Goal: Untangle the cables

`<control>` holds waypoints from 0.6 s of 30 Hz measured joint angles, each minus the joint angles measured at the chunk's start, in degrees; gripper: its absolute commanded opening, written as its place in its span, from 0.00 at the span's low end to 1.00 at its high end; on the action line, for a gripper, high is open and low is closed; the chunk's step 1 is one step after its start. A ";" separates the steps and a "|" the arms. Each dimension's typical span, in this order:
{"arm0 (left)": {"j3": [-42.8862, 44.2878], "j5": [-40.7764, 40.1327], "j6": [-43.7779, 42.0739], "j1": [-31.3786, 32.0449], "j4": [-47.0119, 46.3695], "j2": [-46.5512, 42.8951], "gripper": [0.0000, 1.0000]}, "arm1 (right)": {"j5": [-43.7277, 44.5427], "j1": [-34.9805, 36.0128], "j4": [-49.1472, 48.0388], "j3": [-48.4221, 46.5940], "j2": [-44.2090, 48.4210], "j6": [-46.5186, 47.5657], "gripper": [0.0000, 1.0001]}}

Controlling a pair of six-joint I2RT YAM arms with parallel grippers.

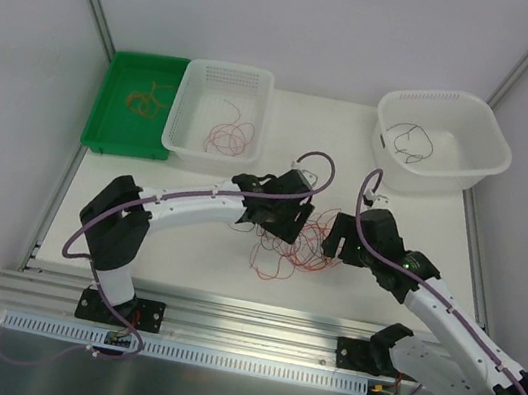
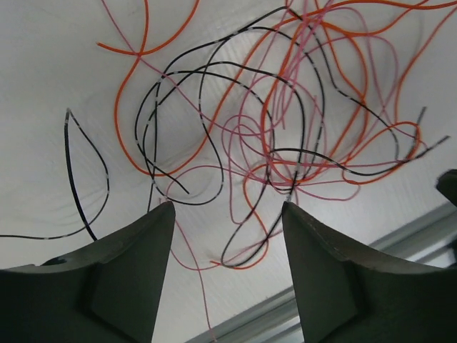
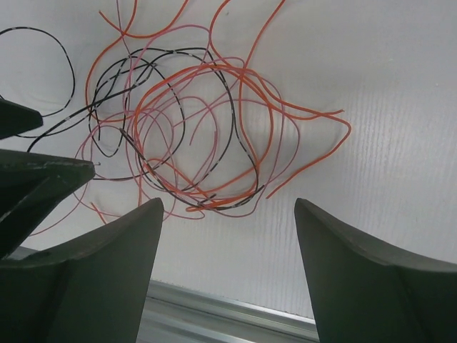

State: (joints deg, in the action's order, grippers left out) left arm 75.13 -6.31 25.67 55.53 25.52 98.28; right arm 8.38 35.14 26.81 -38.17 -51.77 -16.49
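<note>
A loose tangle of thin cables [image 1: 298,246] in orange, pink-red and black lies on the white table between my two grippers. My left gripper [image 1: 284,229] hangs over the tangle's left side, open and empty. In the left wrist view the cables [image 2: 285,136] spread beyond the left gripper [image 2: 228,209], with one small loop between the fingertips. My right gripper [image 1: 338,242] is at the tangle's right side, open and empty. In the right wrist view the cables [image 3: 193,143] lie just beyond the right gripper [image 3: 228,206].
A green tray [image 1: 101,101] at the back left holds orange-tan wires [image 1: 145,102]. A white basket [image 1: 186,103] beside it holds red wires [image 1: 229,136]. A white tub [image 1: 494,155] at the back right holds black wire [image 1: 410,141]. An aluminium rail [image 1: 244,316] runs along the near edge.
</note>
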 measured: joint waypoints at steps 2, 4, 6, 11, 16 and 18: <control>0.00 -1.01 0.76 -0.02 0.46 1.90 0.51 | 0.17 0.00 -0.85 0.96 -0.07 -1.05 0.79; -0.07 -1.73 1.57 -0.07 0.55 2.71 0.23 | 0.11 0.00 -1.84 1.75 -0.59 -2.38 0.79; -0.17 -2.19 2.21 -0.13 0.68 2.71 0.03 | -0.33 0.00 -4.09 2.67 -2.21 -4.17 0.79; -2.36 -3.85 2.51 -0.09 0.52 0.20 0.00 | -1.36 0.00 -10.29 5.31 -8.74 -8.39 0.71; -5.46 -4.90 2.93 -0.11 0.87 -5.92 0.00 | -1.44 0.00 -14.29 6.60 -14.86 -10.51 0.37; -6.38 -5.22 2.95 -0.15 1.11 -9.25 0.00 | -1.01 0.00 -15.04 6.97 -15.76 -10.99 0.18</control>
State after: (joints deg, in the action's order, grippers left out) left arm 68.75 -11.53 28.62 55.37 26.63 89.03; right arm 7.38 35.14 11.77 -31.20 -67.53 -27.49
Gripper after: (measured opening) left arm 0.004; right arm 0.328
